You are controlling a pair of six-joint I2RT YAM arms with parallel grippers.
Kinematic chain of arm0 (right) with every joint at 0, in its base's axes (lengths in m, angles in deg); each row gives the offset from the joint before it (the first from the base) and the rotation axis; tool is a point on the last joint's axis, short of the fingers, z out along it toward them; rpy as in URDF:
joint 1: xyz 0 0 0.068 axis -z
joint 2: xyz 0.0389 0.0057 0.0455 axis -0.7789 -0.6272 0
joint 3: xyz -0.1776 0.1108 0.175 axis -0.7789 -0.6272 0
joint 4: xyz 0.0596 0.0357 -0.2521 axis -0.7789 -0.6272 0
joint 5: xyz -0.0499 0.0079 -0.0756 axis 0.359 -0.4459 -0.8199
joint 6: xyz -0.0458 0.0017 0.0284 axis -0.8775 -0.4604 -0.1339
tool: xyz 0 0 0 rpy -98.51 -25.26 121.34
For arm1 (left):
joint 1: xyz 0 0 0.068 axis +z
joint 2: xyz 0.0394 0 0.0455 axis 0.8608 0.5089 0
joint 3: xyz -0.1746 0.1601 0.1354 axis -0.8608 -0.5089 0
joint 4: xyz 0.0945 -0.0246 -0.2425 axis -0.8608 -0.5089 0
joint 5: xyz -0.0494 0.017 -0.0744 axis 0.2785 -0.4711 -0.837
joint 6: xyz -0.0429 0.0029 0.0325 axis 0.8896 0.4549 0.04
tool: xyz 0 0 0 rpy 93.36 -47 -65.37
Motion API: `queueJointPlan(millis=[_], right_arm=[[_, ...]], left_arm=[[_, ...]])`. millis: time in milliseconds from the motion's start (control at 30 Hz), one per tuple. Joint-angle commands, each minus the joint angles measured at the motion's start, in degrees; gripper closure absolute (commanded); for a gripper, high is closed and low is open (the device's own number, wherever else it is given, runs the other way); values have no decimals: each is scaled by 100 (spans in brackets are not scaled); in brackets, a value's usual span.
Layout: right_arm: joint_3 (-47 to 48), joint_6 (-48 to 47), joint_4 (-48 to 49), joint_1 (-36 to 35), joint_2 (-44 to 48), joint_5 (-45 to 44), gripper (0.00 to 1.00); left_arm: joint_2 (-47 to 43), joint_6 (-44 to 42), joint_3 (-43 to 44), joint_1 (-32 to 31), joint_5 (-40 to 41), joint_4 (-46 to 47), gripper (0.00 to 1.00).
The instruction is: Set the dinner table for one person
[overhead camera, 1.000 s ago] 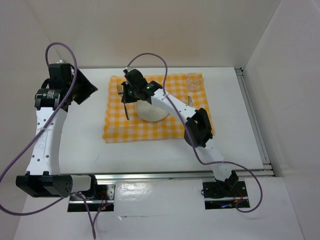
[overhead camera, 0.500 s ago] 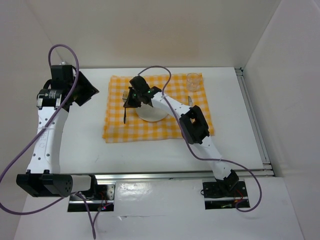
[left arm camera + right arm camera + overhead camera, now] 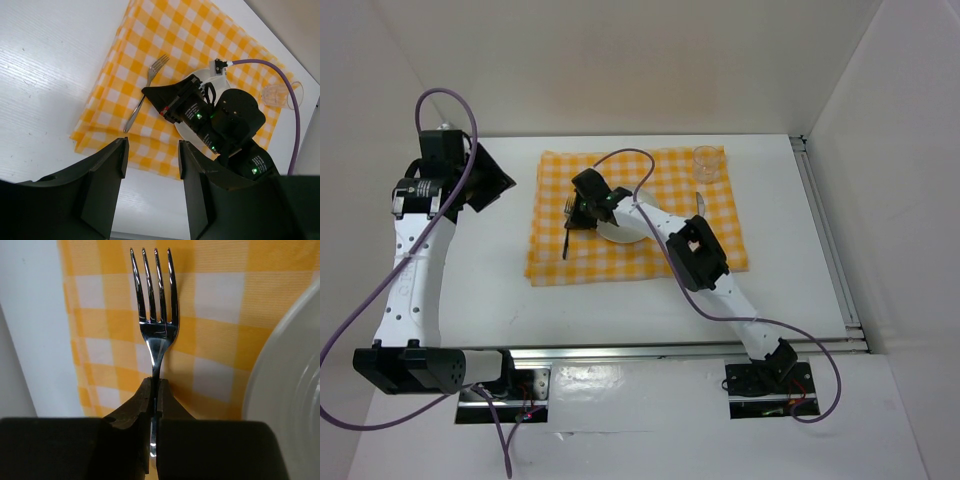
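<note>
The fork [image 3: 152, 332] shifted nearer, pinched in right pincer [image 3: 154, 385]; left pincer [image 3: 150, 150] gapes empty

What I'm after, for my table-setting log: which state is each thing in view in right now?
Fork: pinched at its neck by the right gripper, over the cloth just left of the plate.
Right gripper: shut on the fork.
Plate: right way up on the cloth, partly under the right arm.
Glass: upright at the cloth's far right corner.
Checked cloth: spread on the dinner table.
Left gripper: open, holding nothing.
</note>
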Motion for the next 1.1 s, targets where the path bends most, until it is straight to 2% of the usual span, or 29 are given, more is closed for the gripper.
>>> queueJointPlan(millis=[0, 67, 100, 200, 233, 433, 533, 567, 633, 733, 833, 933, 967, 1067], right_arm=[[145, 9, 127, 2, -36, -220, 100], [206, -53, 127, 2, -89, -220, 97], [206, -131, 127, 2, -89, -220, 85], [128, -272, 275, 54, -19, -220, 66], [127, -273, 337, 54, -18, -159, 56], [-58, -448, 531, 54, 473, -97, 42], [-181, -571, 671, 54, 859, -97, 31], [-233, -702, 724, 54, 965, -97, 28], [-233, -835, 724, 54, 1263, -167, 15], [-102, -1195, 637, 54, 1702, -438, 4], [3, -1686, 182, 107, 2194, -659, 0], [-74, -2091, -765, 160, 2843, -1597, 0], [-197, -2196, -996, 212, 3038, -2253, 0], [-899, -2145, -2041, 458, 3856, -3056, 0]], left_arm=[[-21, -126, -13, 44, -29, 75, 39], [-21, -179, -13, 44, -29, 75, 39], [-21, -179, -13, 44, -29, 75, 39], [-21, -179, -13, 44, -29, 75, 39], [-21, -179, -65, 44, -29, 75, 39], [-74, -179, -66, 44, -29, 128, 39], [-74, -179, -66, 44, -81, 128, 39], [-74, -179, -66, 44, -82, 128, 39], [-74, -179, -66, 44, -134, 180, 39], [-74, -179, -66, 44, -135, 180, 39], [-74, -232, 48, 44, -135, 180, 39], [-13, -345, 153, 44, -187, 180, 39], [-13, -346, 154, 44, -187, 180, 39], [-13, -398, 154, 44, -240, 241, 39]])
